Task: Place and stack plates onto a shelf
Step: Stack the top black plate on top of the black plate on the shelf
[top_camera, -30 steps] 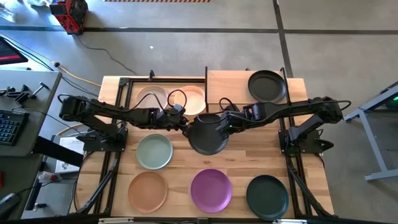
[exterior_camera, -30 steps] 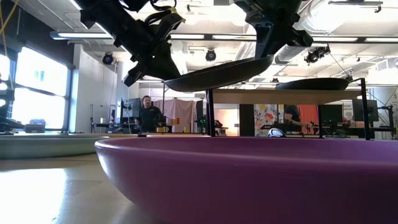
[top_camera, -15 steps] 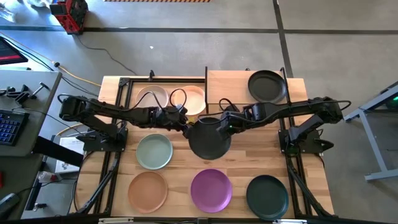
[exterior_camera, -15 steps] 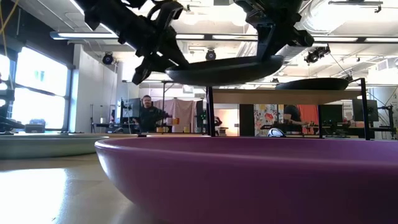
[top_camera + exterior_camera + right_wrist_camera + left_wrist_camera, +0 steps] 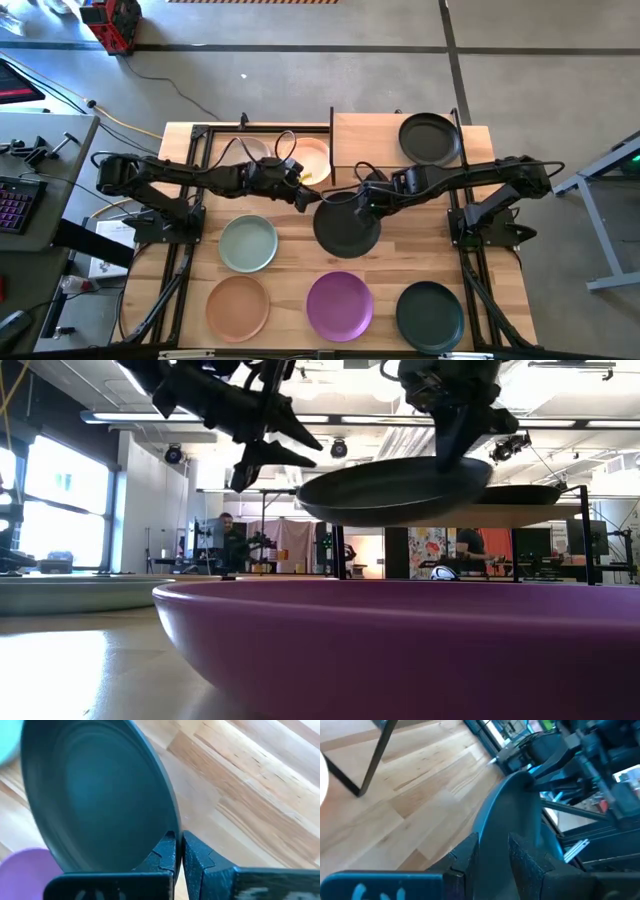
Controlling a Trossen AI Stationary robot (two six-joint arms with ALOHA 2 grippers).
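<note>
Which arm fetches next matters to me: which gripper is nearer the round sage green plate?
Left. The left gripper hangs open, raised, just off the black plate's rim; the right gripper, shut on the rim of that round black plate, is farther from the sage green plate.

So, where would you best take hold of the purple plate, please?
By its raised rim: the purple plate lies flat and shallow, so probably pinch from above, one finger inside, one outside, at the edge toward the shelf, away from the terracotta plate and dark green plate. The right claw holds a black plate.
</note>
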